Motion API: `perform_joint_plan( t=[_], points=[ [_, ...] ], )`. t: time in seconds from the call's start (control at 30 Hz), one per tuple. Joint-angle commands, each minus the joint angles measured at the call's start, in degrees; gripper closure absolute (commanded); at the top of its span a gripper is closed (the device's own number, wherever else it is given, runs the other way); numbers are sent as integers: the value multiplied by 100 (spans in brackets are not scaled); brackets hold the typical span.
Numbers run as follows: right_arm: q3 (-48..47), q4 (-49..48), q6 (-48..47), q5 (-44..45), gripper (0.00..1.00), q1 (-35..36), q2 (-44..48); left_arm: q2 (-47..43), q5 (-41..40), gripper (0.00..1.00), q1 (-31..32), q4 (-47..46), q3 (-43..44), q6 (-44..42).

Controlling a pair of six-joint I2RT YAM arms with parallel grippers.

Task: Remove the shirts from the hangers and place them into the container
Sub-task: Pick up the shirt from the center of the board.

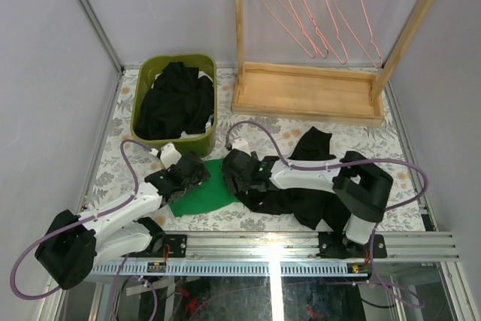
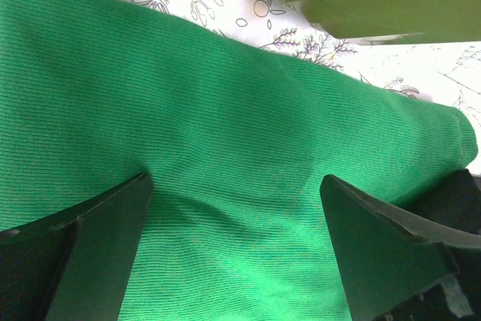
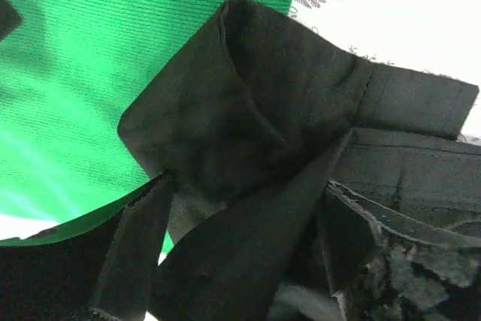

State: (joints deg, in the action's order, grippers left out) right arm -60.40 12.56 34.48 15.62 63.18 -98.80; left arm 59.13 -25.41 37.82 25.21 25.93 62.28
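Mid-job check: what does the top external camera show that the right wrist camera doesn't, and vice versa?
Only top external: the olive-green slotted plastic basket holding a crumpled black shirt, bare pink wire hangers on the wooden rack, and the left gripper.
Only right wrist: a close view of the right gripper, jaws spread around folded fabric.
Both: the loose black collared shirt overlapping the flat bright green cloth.

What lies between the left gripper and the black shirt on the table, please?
The green cloth lies flat between the left gripper and the black shirt; the top view shows it.
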Motion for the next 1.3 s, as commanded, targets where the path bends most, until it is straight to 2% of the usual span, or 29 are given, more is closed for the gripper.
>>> perform_joint_plan(
  t=[0.0, 0.1, 0.17, 0.2, 0.37, 0.47, 0.53, 0.63, 0.7, 0.77, 0.83, 1.0, 1.13, 1.27],
  points=[
    [-437, 55, 50, 528, 29, 63, -231, -48, -10, 7, -47, 104, 102, -126],
    [-107, 58, 154, 854, 55, 66, 217, -69, -53, 6, -47, 137, 83, -122],
    [288, 18, 286, 1191, 72, 70, 828, -71, -110, 6, -51, 169, 84, -113],
    [496, 37, 341, 1426, 77, 64, 1171, -72, -159, 6, -48, 199, 91, -105],
    [1376, 786, 723, 2173, 76, 28, 2783, -140, -443, 6, -57, 385, 142, -46],
    [1638, 1788, 1648, 2384, 76, -85, 3406, -238, -552, 6, -60, 476, 197, -47],
    [1815, 2505, 2374, 2548, 73, -94, 3774, -306, -607, 6, -58, 544, 245, -58],
    [2199, 2993, 2977, 2570, 59, -94, 4284, -407, -507, 5, -56, 552, 302, -129],
    [2394, 3296, 3410, 2611, 57, -93, 4492, -461, -367, 4, -60, 509, 363, -209],
    [2591, 3558, 3828, 2687, 44, -95, 4611, -532, -230, 3, -55, 482, 450, -356],
    [2661, 3945, 4278, 2848, 27, -95, 4629, -640, -70, 2, -55, 422, 544, -525],
    [2397, 4436, 4602, 3126, 1, -100, 4588, -922, 421, 0, -58, 228, 670, -822],
    [2491, 4533, 4957, 3353, 1, -97, 4502, -1120, 648, 0, -60, 203, 808, -991],
    [3096, 3548, 4810, 3087, 1, -231, 4443, -1173, 860, 0, -55, 242, 1027, -1265]
  ],
)
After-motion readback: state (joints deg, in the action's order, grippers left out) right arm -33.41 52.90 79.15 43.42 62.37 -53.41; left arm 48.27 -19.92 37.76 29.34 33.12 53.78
